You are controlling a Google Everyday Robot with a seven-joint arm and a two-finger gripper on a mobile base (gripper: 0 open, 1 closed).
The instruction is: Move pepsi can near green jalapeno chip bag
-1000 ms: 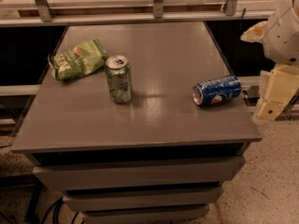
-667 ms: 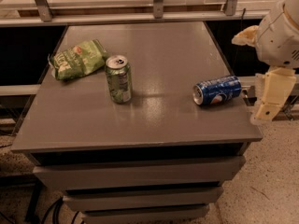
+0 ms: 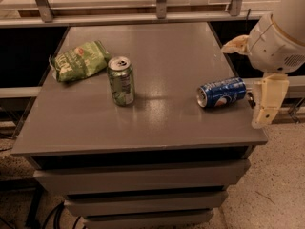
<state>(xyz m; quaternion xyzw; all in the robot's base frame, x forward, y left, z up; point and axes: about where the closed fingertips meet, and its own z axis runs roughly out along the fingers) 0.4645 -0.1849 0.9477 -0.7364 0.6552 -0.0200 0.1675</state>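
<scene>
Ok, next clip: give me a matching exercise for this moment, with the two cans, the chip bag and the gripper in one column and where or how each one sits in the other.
Things:
1. pepsi can
2. green can
3. chip bag
4. gripper

Places or states:
A. standing upright, left of centre
B. hanging at the right edge of the table
C. lying on its side on the right part of the table
D. crumpled, at the back left of the table

Pairs: 1-C, 2-A, 3-D, 4-B
</scene>
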